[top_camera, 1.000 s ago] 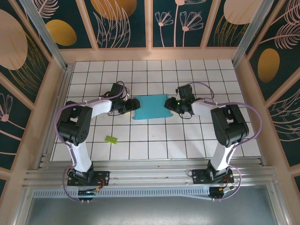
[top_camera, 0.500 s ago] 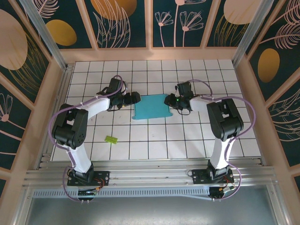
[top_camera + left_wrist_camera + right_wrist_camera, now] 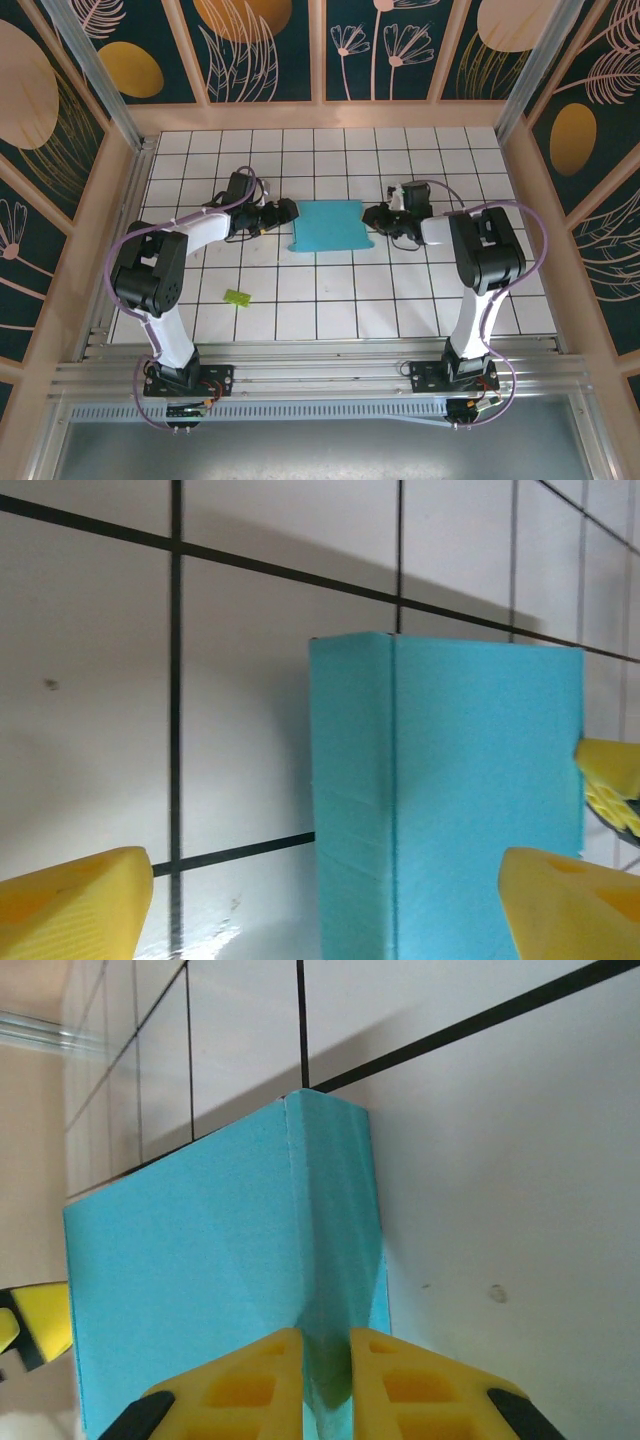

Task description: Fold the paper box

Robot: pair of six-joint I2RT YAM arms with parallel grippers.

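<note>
Cardboard of a plain turquoise makes up the paper box (image 3: 330,227), which lies flat near the middle of the white tiled desk (image 3: 330,300), between the two arms. The left arm (image 3: 190,232) reaches in from the left, and the left jaws sit just beside the box's left edge. In the left wrist view the left fingers (image 3: 70,905) are yellow and stand far apart at the two lower corners; the left jaws are wide open and hold nothing. The paper box (image 3: 470,800) lies ahead of them, with a straight crease running along it that sets a narrow strip off from the wider panel. The right arm (image 3: 480,240) comes in from the right, and the right jaws meet the box's right edge. In the right wrist view the right fingers (image 3: 240,1385) are drawn almost together, leaving a thin slot, and a raised fold of the paper box (image 3: 200,1260) runs down into that slot: the right jaws are closed on the box's edge. A small lime-green scrap (image 3: 237,297) lies on the desk well apart from the box, nearer the left arm's base.
</note>
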